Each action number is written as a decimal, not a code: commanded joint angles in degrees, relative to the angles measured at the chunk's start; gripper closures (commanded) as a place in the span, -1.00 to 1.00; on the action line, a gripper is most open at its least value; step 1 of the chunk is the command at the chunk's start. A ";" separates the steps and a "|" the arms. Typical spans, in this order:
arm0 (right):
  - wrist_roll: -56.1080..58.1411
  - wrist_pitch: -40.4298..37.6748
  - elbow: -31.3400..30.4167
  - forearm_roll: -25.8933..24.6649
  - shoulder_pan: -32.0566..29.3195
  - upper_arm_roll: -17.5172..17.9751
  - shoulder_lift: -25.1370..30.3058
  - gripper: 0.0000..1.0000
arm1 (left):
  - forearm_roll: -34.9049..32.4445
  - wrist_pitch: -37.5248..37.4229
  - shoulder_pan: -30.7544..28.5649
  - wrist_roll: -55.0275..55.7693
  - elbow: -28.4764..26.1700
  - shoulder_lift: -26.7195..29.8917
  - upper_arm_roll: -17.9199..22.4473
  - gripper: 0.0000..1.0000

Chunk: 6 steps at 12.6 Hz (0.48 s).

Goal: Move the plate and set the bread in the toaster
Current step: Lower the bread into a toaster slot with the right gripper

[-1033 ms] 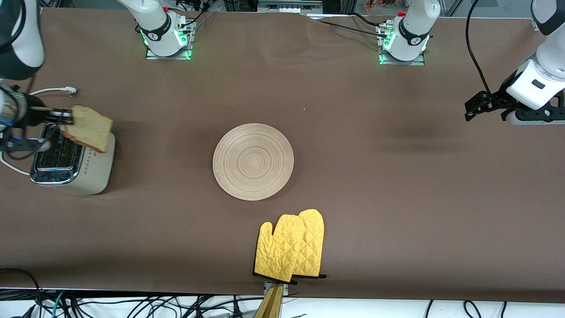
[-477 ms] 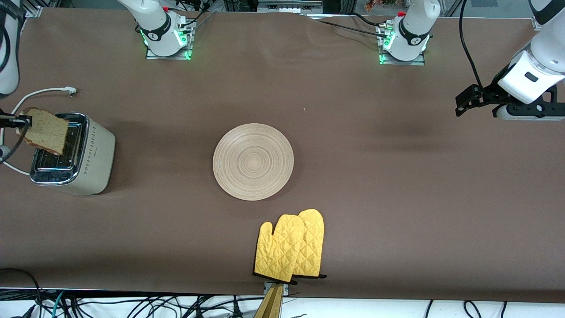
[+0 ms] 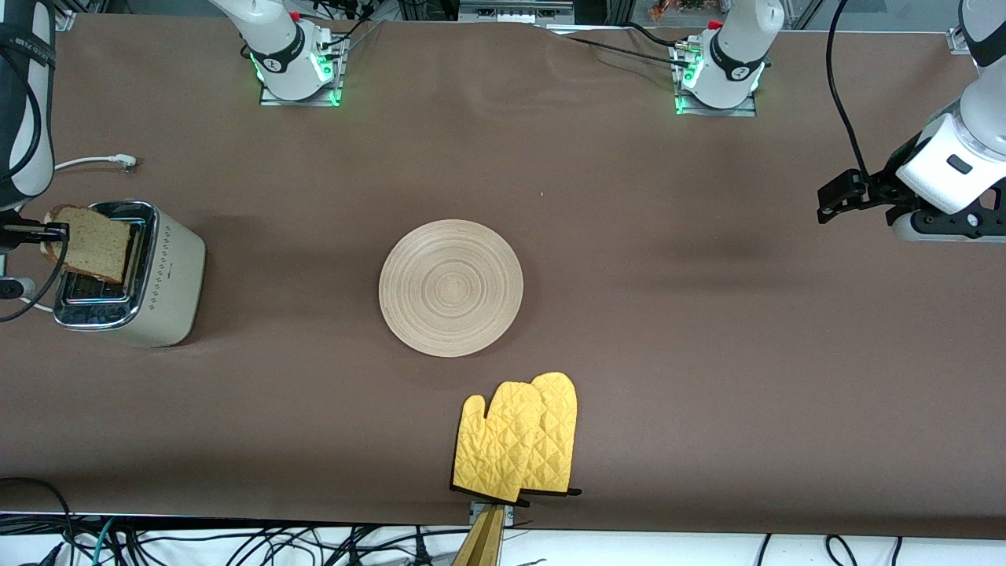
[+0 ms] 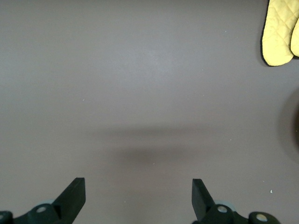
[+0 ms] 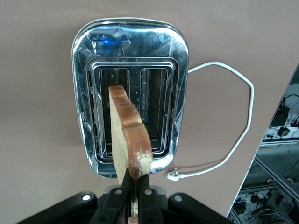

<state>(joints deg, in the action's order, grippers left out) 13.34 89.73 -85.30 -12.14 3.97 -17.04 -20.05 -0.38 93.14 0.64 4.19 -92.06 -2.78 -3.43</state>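
My right gripper (image 3: 49, 232) is shut on the bread (image 3: 90, 244), a brown speckled slice held on edge over the chrome top of the cream toaster (image 3: 169, 287) at the right arm's end of the table. In the right wrist view the bread (image 5: 127, 135) hangs above the toaster's (image 5: 128, 42) two slots, over the bar between them, clamped in my right gripper (image 5: 134, 184). The wooden plate (image 3: 450, 287) lies flat mid-table. My left gripper (image 3: 835, 195) is open and empty, up over bare cloth at the left arm's end; the left wrist view shows its gripper (image 4: 138, 196) spread wide.
A pair of yellow oven mitts (image 3: 519, 438) lies nearer the front camera than the plate, at the table's front edge; it also shows in the left wrist view (image 4: 280, 31). The toaster's white cord (image 3: 94, 161) trails on the cloth toward the robot bases.
My right gripper has carried the bread from beside the toaster to over its top and lowered it slightly. My left gripper has drifted a little over the cloth.
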 commanded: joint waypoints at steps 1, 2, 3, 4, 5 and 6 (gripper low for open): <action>0.10 1.75 1.71 -0.69 -0.19 0.08 -1.39 1.00 | -1.29 -1.65 0.15 0.99 1.97 -0.65 -0.44 -1.00; 0.10 3.42 1.71 -0.52 -0.19 0.08 -1.57 1.00 | -1.29 -1.65 0.15 1.52 1.97 -0.65 -0.44 -1.00; 0.02 4.39 1.80 -0.52 -0.28 0.08 -2.09 1.00 | -1.11 -1.74 -0.11 1.61 1.97 -0.56 -0.35 -1.00; -0.07 4.23 1.63 -0.34 -0.19 0.08 -2.18 1.00 | -0.85 -1.83 -0.29 0.92 1.97 -0.56 -0.26 -1.00; -0.07 4.05 1.63 -0.25 -0.19 0.08 -2.18 0.25 | -0.58 -2.00 -0.38 0.47 2.06 -0.74 -0.09 -1.00; -0.16 4.31 1.63 0.27 -0.19 0.17 -2.10 -0.99 | -0.67 -2.35 -0.20 0.47 2.23 -1.09 -0.08 -1.00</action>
<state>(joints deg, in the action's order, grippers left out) 13.33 94.19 -85.30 -12.12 3.98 -17.04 -21.63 -0.39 92.66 0.60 4.63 -91.85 -2.79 -3.32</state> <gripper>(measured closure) 0.863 0.000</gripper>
